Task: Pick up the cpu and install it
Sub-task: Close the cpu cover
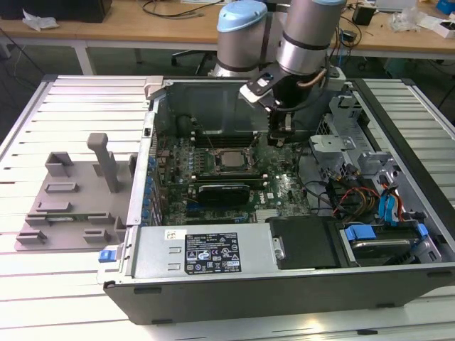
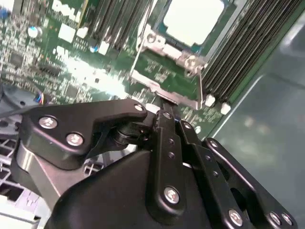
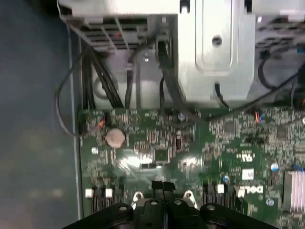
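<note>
The gripper (image 1: 279, 139) hangs just beside the cpu (image 1: 229, 159), its fingers (image 3: 157, 187) clenched flat against each other. The cpu lies in the motherboard socket (image 2: 151, 38).

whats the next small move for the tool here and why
Probably lift the tool straight up a little. The cpu already lies in the socket, the tool is shut with nothing in it, and its tip hangs close over the socket's metal frame, so retreating looks safest.
</note>
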You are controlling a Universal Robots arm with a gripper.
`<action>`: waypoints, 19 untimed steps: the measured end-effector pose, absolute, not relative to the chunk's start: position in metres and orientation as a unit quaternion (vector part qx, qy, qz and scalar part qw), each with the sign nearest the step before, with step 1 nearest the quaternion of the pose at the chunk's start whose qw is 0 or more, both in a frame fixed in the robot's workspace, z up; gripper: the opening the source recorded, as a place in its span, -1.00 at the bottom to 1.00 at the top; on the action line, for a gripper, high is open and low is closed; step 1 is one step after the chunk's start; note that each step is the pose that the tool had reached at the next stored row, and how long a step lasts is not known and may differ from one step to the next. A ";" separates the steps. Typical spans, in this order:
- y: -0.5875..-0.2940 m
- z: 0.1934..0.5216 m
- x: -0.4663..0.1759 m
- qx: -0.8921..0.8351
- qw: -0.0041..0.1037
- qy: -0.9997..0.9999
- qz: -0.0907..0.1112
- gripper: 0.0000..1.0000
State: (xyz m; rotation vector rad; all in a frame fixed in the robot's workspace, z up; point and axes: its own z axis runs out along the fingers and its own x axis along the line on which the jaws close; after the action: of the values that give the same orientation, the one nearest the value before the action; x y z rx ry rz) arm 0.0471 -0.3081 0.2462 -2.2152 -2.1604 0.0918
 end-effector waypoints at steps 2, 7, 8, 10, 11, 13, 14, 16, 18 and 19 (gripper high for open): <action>-0.308 0.246 0.032 -0.715 0.023 -0.698 0.029 -0.79; -0.308 0.246 0.021 -0.715 0.023 -0.698 0.029 -0.79; -0.308 0.246 0.020 -0.715 0.023 -0.698 0.029 -0.79; -0.308 0.246 0.017 -0.715 0.023 -0.698 0.029 -0.79; -0.308 0.246 0.014 -0.715 0.023 -0.698 0.029 -0.79; -0.308 0.245 0.009 -0.715 0.023 -0.698 0.029 -0.79; -0.308 0.245 0.006 -0.715 0.023 -0.698 0.029 -0.79; -0.308 0.238 -0.005 -0.715 0.023 -0.698 0.029 -0.79; -0.308 0.231 -0.015 -0.715 0.023 -0.698 0.029 -0.79; -0.308 0.228 -0.019 -0.715 0.023 -0.698 0.029 -0.79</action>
State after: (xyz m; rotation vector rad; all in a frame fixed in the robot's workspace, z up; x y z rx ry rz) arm -0.0193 -0.3081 0.2284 -2.2150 -2.1601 0.0900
